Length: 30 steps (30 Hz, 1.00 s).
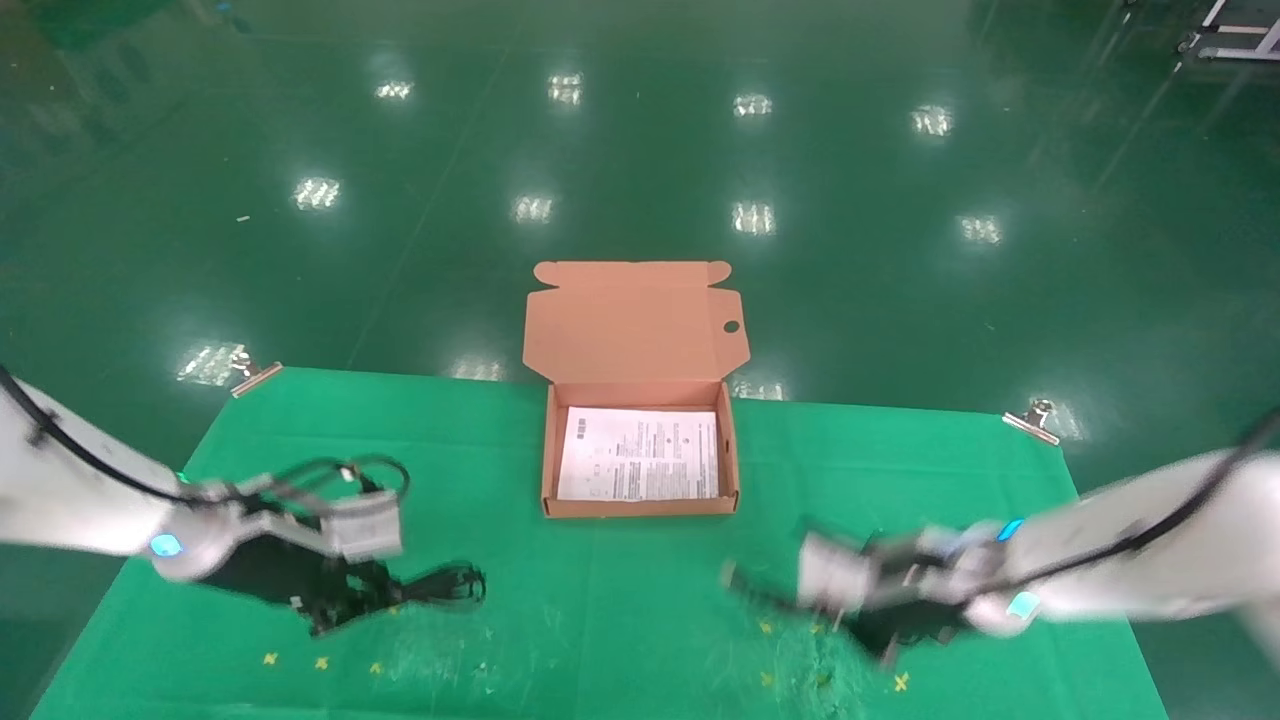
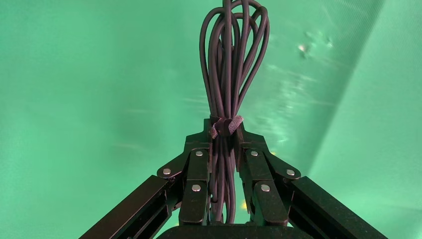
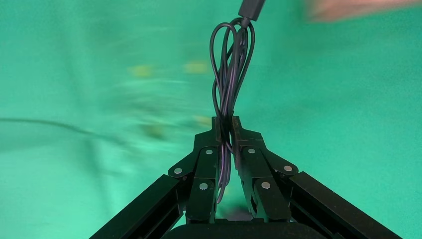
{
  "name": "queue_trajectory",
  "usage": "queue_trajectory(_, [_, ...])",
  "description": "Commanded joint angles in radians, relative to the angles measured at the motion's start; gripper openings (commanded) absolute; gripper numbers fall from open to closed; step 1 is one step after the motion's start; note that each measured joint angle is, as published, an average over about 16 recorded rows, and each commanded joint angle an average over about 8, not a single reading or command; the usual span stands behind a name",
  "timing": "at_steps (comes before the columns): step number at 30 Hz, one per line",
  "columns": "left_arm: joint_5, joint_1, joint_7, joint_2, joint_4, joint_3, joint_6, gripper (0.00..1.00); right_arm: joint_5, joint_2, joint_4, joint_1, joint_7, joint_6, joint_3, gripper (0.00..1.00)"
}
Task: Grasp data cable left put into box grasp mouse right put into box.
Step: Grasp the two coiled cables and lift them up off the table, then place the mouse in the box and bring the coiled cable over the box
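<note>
A: Two end effectors, both smeared in the head view. What can you make out on the left?

B: Left end effector point(image 2: 226, 142) is pressed together on the data cable point(image 2: 230, 64), pinching the bundle just beneath its small fabric tie point(image 2: 225, 124). Smooth dark loops fan out beyond the fingertips, their far end cut off by the frame edge. From the head view, it sits low over the green cloth of the counter point(image 1: 620, 620), the coil's tip poking out toward the middle.

A: And the box?

B: Box point(image 1: 641, 505) lies ahead of and between both end effectors, well apart from each: brown cardboard, lid flap up, printed leaflet point(image 1: 640, 455) flat inside.

A: The right side?

B: Right end effector point(image 3: 230, 132) is closed on a bunch of thin black cord point(image 3: 231, 74), a plug point(image 3: 253, 7) half cut off beyond it. The mouse body is hard to pick out; I can't tell where it is.
</note>
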Motion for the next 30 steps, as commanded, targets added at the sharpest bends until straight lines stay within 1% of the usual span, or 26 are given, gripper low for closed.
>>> queue_trajectory(1, [-0.005,-0.023,0.013,-0.028,-0.034,-0.005,0.017,0.00,0.010,0.040,0.032,0.030,0.044,-0.008,0.026,0.00])
queue_trajectory(4, [0.004,-0.053,-0.006,-0.058,-0.131,-0.013,0.009,0.00,0.007,0.075,0.086,0.094,0.091,0.009,0.066,0.00])
queue_trajectory(6, [0.012,-0.066,-0.031,-0.074,-0.201,-0.018,-0.007,0.00,0.003,0.078,0.108,0.136,0.112,0.027,0.087,0.00])
queue_trajectory(9, [0.028,-0.074,-0.081,-0.090,-0.300,-0.028,-0.046,0.00,0.005,0.051,0.121,0.200,0.121,0.051,0.109,0.00])
queue_trajectory(12, [0.052,-0.079,-0.133,-0.094,-0.377,-0.037,-0.096,0.00,0.021,-0.004,0.104,0.260,0.110,0.073,0.124,0.00])
queue_trajectory(16, [0.106,-0.096,-0.195,-0.074,-0.433,-0.043,-0.173,0.00,0.050,-0.101,0.033,0.331,0.069,0.110,0.134,0.00])
queue_trajectory(22, [0.197,-0.138,-0.267,-0.025,-0.429,-0.045,-0.266,0.00,0.081,-0.244,-0.148,0.424,-0.035,0.158,0.134,0.00])
queue_trajectory(27, [0.240,-0.158,-0.304,-0.011,-0.416,-0.047,-0.301,0.00,0.099,-0.309,-0.266,0.481,-0.115,0.163,0.131,0.00])
queue_trajectory(30, [0.252,-0.163,-0.322,-0.008,-0.413,-0.047,-0.308,0.00,0.106,-0.325,-0.302,0.498,-0.135,0.165,0.131,0.00])
